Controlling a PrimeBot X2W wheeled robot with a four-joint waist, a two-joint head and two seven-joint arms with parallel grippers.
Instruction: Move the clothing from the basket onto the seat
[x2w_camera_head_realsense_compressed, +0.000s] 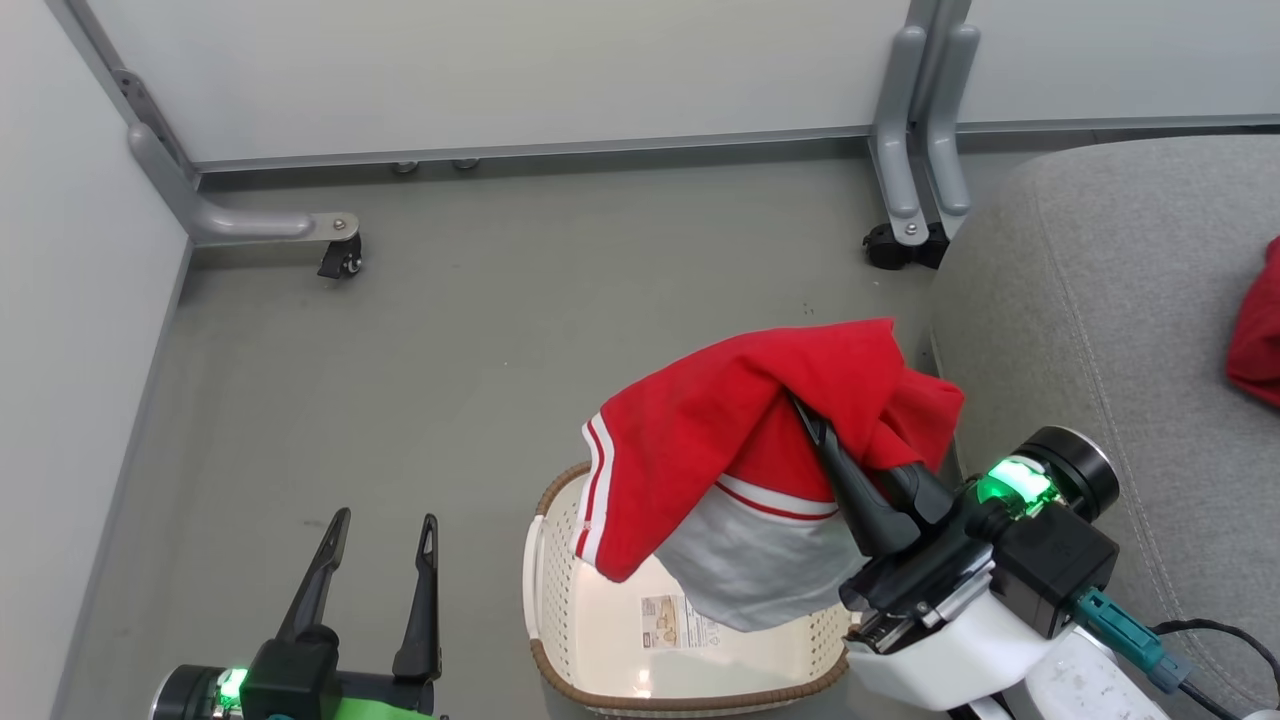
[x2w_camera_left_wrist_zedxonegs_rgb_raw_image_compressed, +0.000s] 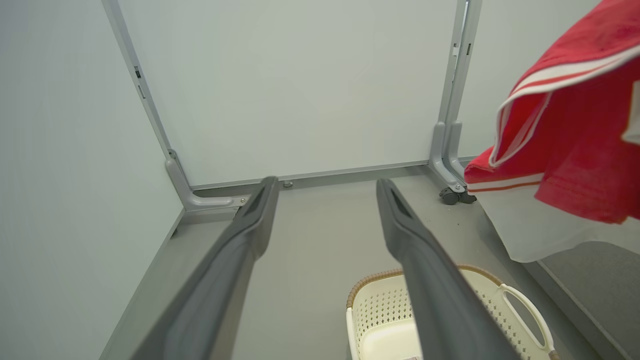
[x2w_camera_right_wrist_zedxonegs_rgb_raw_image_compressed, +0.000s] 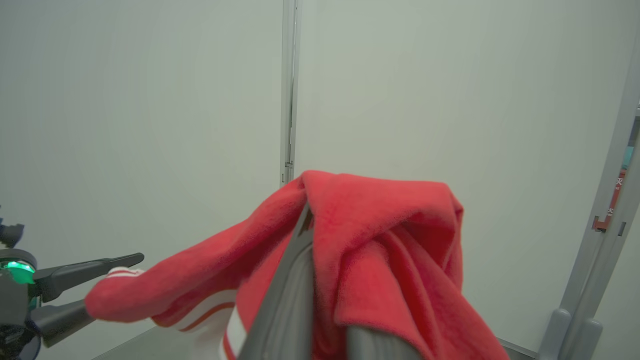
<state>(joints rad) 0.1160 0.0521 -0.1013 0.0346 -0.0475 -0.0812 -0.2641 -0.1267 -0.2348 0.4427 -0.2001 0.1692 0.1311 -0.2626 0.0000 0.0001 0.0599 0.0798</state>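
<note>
Dark, spread-wide fingers of the left gripper (x2w_camera_head_realsense_compressed: 386, 517) stand empty left of the basket (x2w_camera_head_realsense_compressed: 545, 520). Above the basket, red clothing (x2w_camera_head_realsense_compressed: 720, 420) hangs pinched in the closed right gripper (x2w_camera_head_realsense_compressed: 805, 415). Right of the basket, the grey seat (x2w_camera_head_realsense_compressed: 1100, 300) carries another red garment (x2w_camera_head_realsense_compressed: 1260, 340).

Clothing (x2w_camera_head_realsense_compressed: 730, 420) — red cloth, soft fuzzy nap close up, white lining smoother and thinner; basket (x2w_camera_head_realsense_compressed: 560, 590) at 6 o'clock — cream perforated plastic, slight gloss inside, brown woven-look rim; label (x2w_camera_head_realsense_compressed: 680, 620) on its bottom looks like paper; seat (x2w_camera_head_realsense_compressed: 1100, 300) at 3 o'clock grey woven fabric, matt, coarse weave, stitched seams; floor (x2w_camera_head_realsense_compressed: 500, 330) smooth matt grey; frame legs (x2w_camera_head_realsense_compressed: 905, 120) at 1 o'clock grey metal, satin; left gripper (x2w_camera_head_realsense_compressed: 385, 520) fingers dark matt plastic
</note>
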